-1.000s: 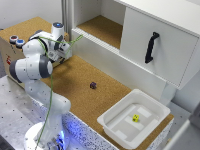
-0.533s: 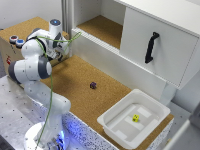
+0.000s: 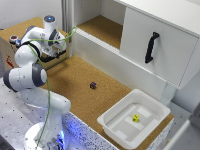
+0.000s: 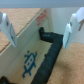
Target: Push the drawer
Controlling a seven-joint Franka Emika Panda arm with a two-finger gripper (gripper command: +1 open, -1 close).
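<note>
The low wooden box (image 3: 9,50) stands at the exterior view's left, with round coloured buttons (image 3: 14,38) on top. Its drawer (image 3: 50,60) shows as a pale wooden front with a black handle, right under my wrist. My gripper (image 3: 56,47) hangs just at the drawer, mostly hidden by the arm in this view. In the wrist view my gripper (image 4: 41,25) is open and holds nothing, its white fingers (image 4: 6,26) standing wide apart. Between them lie a pale plywood panel (image 4: 17,52) with a blue pixel figure and a black bent piece (image 4: 52,50).
A small dark object (image 3: 93,85) lies on the cork floor (image 3: 75,80). A white plastic tray (image 3: 117,125) with a yellow piece (image 3: 135,118) stands at the exterior view's lower right. A large white cabinet door with a black handle (image 3: 151,47) is behind, beside an open compartment (image 3: 102,27).
The gripper has risen and opened at the box. I cannot tell whether the drawer has moved.
</note>
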